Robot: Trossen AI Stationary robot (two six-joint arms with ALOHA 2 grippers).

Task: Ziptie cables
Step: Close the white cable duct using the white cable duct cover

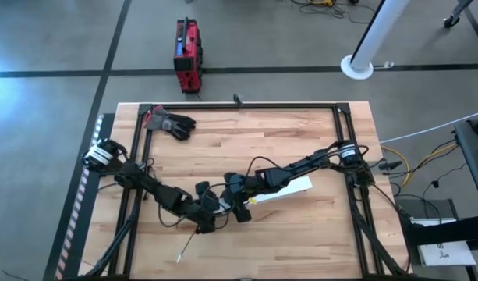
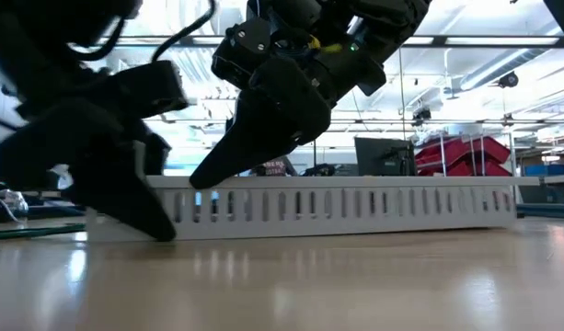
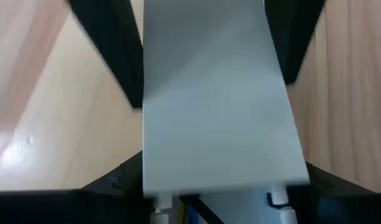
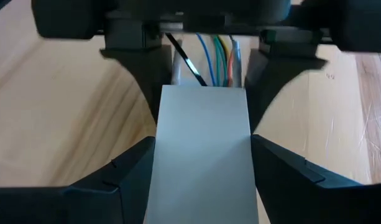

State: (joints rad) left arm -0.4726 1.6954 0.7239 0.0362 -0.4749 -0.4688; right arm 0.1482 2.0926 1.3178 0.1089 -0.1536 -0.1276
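both grippers, left (image 1: 210, 221) and right (image 1: 240, 211), have fingers pinching the white channel (image 2: 337, 207); cables (image 4: 214, 59) lie inside it. thin ziptie tail seen; next i judge cables need freeing.

Bright overhead light, blurred wrist views

We see the cables (image 4: 212, 59) best in the right wrist view: thin black, blue, green, yellow and orange-red strands, side by side, emerging from under the flat white lid (image 4: 202, 155) of the channel. Their ends are hidden.
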